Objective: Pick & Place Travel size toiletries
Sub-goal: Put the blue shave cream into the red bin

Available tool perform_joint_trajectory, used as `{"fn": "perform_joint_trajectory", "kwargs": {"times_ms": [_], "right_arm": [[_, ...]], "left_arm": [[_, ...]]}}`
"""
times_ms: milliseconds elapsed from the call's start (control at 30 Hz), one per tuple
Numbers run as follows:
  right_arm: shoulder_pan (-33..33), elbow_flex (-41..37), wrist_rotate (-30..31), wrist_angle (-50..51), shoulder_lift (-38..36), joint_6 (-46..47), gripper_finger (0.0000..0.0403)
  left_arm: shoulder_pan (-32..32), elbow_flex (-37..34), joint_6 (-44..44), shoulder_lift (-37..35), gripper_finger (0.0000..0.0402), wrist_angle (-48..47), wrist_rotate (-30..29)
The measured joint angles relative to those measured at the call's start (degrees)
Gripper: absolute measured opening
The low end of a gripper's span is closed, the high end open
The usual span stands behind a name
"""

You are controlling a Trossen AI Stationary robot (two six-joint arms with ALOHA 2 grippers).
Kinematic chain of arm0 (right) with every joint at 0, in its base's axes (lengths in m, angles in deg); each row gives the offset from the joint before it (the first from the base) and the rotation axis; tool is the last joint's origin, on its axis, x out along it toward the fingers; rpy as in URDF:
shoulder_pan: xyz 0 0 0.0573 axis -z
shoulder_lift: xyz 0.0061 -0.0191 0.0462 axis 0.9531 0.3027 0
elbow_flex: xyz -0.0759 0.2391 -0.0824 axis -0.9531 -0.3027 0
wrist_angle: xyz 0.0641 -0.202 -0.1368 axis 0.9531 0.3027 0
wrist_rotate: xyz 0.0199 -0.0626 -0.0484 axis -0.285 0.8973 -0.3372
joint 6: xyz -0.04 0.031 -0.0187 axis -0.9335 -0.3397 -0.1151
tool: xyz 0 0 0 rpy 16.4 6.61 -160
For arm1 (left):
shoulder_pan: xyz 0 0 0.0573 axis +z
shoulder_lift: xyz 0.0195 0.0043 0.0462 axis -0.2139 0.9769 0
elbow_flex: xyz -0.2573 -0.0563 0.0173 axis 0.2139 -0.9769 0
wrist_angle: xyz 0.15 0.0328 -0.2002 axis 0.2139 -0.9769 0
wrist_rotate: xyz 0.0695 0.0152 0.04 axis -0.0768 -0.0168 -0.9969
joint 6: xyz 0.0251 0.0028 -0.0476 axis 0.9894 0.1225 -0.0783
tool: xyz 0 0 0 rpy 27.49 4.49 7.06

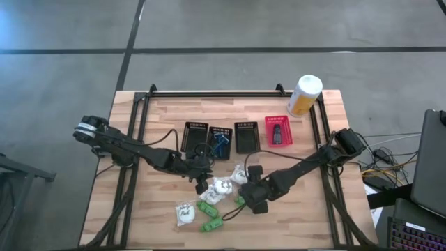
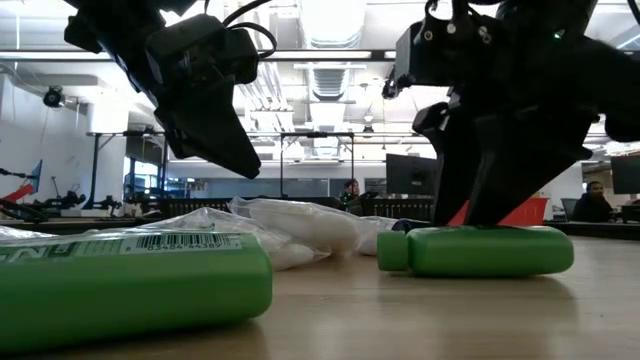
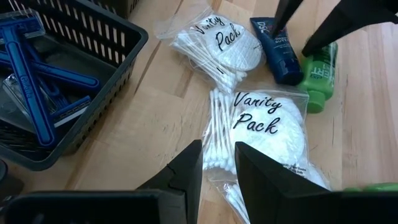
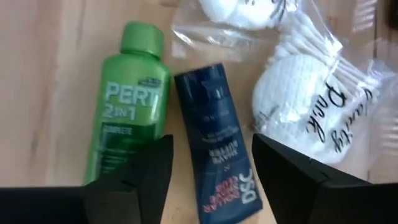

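Four baskets [image 1: 235,137] stand in a row across the middle of the bench [image 1: 160,111], with a canister [image 1: 304,95] at the far right corner. Nearer the front lie the vanity packs [image 1: 221,188], with bottles [image 1: 208,209] beside them. A tube [image 4: 217,140] lies between a bottle [image 4: 127,99] and a pack [image 4: 305,106].

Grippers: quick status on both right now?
Left gripper: open narrowly, empty, just above a Vanity Pack bag.
Right gripper: open, empty, fingers straddling the dark blue tube beside the green bottle.
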Motion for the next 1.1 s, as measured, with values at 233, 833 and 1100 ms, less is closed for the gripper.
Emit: {"fn": "perform_joint_trajectory", "kwargs": {"times_ms": [233,833,1100], "right_arm": [[0.0,-0.1,-0.4,-0.5,0.0,1.1,0.0208],[0.6,-1.8,0.3,-3.5,0.3,0.6,0.0245],[0.6,-3.3,-0.4,-4.3,0.2,0.8,0.0211]], "left_arm": [[0.0,0.0,0.0,0.0,0.0099,0.0,0.0],[0.0,0.0,0.0,0.0,0.0099,0.0,0.0],[0.0,0.0,0.0,0.0,0.0099,0.0,0.0]]}}
